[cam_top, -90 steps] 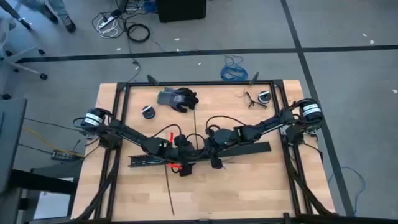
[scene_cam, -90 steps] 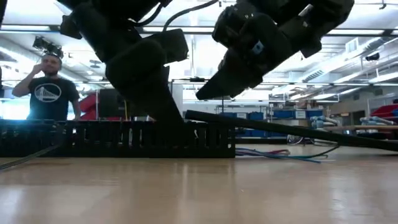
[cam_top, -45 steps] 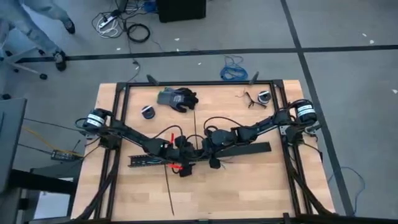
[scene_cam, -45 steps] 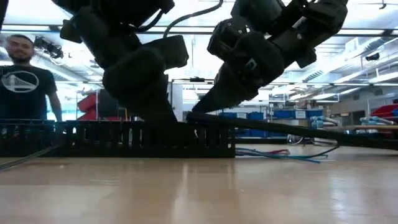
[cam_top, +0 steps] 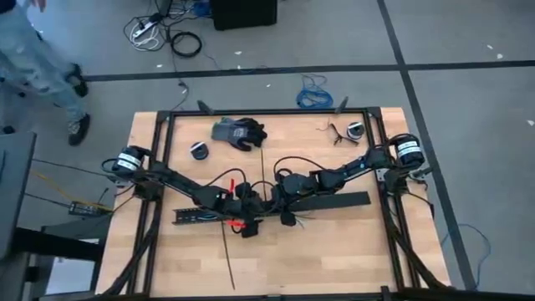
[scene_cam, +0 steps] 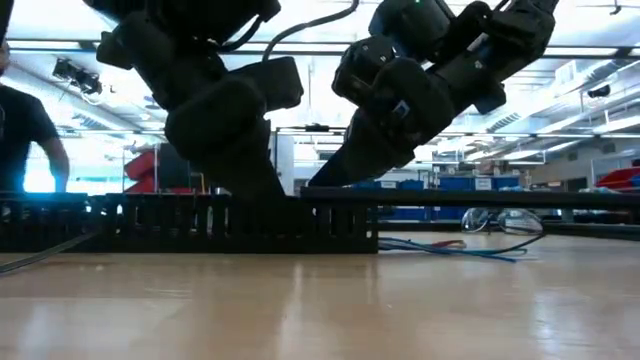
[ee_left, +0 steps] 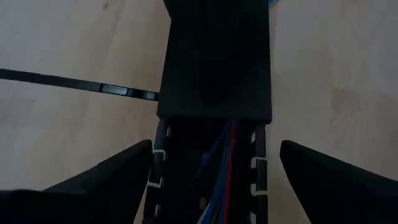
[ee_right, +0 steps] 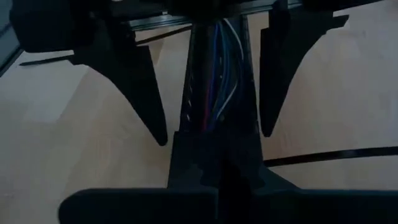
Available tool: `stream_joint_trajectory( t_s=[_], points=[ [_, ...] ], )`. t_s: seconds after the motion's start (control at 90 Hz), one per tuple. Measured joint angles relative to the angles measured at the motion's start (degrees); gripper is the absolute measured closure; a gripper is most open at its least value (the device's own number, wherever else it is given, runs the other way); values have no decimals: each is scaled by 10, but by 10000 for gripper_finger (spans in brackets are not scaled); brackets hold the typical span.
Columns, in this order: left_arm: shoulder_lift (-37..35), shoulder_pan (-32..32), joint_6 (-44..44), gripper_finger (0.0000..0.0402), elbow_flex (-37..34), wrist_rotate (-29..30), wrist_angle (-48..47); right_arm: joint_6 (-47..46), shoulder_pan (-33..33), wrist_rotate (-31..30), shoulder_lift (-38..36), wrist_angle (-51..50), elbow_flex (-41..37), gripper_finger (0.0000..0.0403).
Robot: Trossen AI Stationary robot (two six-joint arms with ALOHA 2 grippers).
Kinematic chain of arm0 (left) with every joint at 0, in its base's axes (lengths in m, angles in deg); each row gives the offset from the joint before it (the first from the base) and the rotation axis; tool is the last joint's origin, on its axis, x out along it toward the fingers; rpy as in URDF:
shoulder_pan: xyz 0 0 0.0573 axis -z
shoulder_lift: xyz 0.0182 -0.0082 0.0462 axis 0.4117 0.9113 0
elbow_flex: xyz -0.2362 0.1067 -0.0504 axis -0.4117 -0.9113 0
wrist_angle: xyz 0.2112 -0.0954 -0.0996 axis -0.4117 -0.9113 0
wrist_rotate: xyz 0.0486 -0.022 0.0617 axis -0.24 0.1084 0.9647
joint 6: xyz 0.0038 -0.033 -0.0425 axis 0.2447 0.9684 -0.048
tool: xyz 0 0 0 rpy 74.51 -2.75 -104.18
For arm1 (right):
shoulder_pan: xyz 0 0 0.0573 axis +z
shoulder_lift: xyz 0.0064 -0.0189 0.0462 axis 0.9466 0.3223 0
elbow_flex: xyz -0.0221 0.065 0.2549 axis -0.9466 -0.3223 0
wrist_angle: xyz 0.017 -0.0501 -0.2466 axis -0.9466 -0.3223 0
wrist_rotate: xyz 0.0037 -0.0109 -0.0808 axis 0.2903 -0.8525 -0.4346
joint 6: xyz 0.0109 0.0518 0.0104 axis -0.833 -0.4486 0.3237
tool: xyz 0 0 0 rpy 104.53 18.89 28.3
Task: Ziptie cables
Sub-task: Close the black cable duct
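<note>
My left gripper (ee_left: 211, 168) hangs low over the middle of the light wooden desk (cam_top: 334, 251), its two dark fingers (ee_left: 106, 177) spread wide to either side of the long black slotted duct (ee_left: 208, 180) and closed on nothing. Between them, the thin blue, red and grey cables (ee_left: 219, 168) lie inside the channel of that duct, running under the flat black cover bar (ee_left: 214, 62) that sits across its far part. Facing it from the other side, my right gripper (ee_right: 211, 134) is closed, its fingers (ee_right: 140, 93) pinching the cover bar over the same duct; the coloured wires show beyond them in the open slot (ee_right: 217, 74). A very thin black plastic ziptie strip (ee_left: 74, 84) lies flat on the wood just beside the duct, and from above another long thin one (cam_top: 227, 255) reaches toward the near edge of the desk. At table height the comb-like wall of the duct (scene_cam: 200, 225) stands in front of both arms, with loose wire ends (scene_cam: 450, 248) fanning out on the desk past its end. Farther back lie a grey and black work glove (cam_top: 238, 132) and two small round rolls (cam_top: 199, 150). Beyond the desk, a person (cam_top: 42, 58) walks across the grey floor.
</note>
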Motion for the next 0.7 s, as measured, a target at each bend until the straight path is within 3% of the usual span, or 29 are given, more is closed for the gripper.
stream_joint_trajectory(
  t_s=[0.422, 0.7],
  points=[
    [0, 0, 0, 53, 0, -2, -14, -17, -18, 51, 43, 19, 11, 403],
    [0, 0, 42, 53, 1, -22, -108, -17, -18, 51, 47, 10, 12, 403]
  ],
)
